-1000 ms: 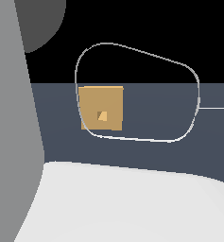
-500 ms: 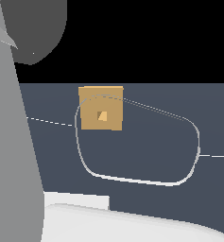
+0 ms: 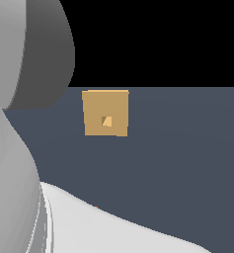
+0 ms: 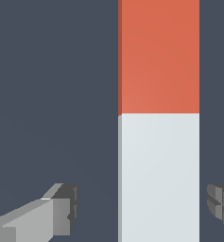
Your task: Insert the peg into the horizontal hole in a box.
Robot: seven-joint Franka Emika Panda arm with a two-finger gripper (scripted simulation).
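Observation:
In the wrist view the peg lies on the dark floor, its orange-red half [image 4: 159, 56] joined to its pale grey-white half [image 4: 159, 175]. My gripper [image 4: 142, 208] is open and straddles the white half. One finger [image 4: 61, 210] stands well off the peg's side; the other finger [image 4: 221, 205] is close to the opposite side, with a small gap. In the exterior view the tan box [image 3: 106, 106] stands on the floor with its small square hole [image 3: 106, 121] just below the middle of the face. The gripper and nearly all of the peg are hidden there behind the arm.
The arm's grey links [image 3: 19, 99] fill the exterior view's left, and a white part of the arm [image 3: 113, 232] covers the bottom. The dark blue-grey floor [image 3: 187, 148] stretches around the box.
The arm has shifted in the exterior view: its grey links now cover more of the left side, and the thin white outline loop around the box is gone. The box has not moved.

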